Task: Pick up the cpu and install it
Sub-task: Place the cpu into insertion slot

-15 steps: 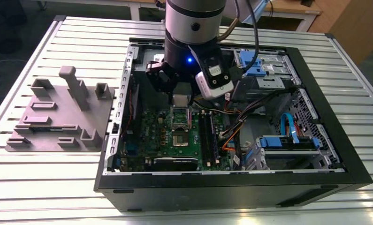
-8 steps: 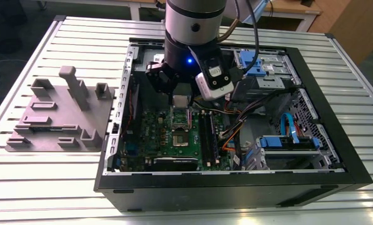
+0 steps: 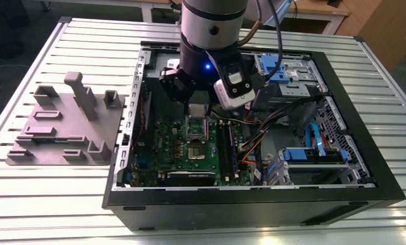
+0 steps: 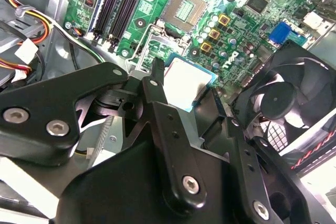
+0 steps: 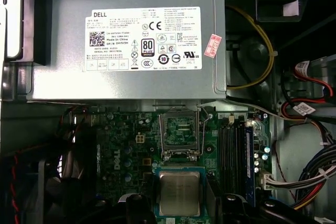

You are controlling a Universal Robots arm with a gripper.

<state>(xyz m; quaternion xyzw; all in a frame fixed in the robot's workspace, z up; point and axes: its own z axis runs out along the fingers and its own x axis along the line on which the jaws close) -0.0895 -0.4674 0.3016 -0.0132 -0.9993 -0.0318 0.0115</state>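
**cpu gripped in claw above the open case**

we count one arm with one claw [image 3: 198,104], one cpu [image 3: 198,110], and one computer case [image 3: 257,204] lying open on the slatted table [image 3: 53,204]. one grey fixture plate [image 3: 63,130] stands beside the case on the exterior view's left. inside the case we count one motherboard [image 5: 121,150], one cpu socket [image 5: 180,134], one power supply [image 5: 128,40] and one fan [image 4: 286,98].

the claw has two black fingers [image 4: 157,95], and we find them closed against opposite edges of the cpu. the chip sits squarely between their tips with its metal top facing the cameras (plain in both wrist views).

in the exterior view the cpu hangs inside the case, above the motherboard and clear of it. it is near the socket but not seated in it, and the socket's contact field lies exposed. the fixture plate is well apart from the claw.
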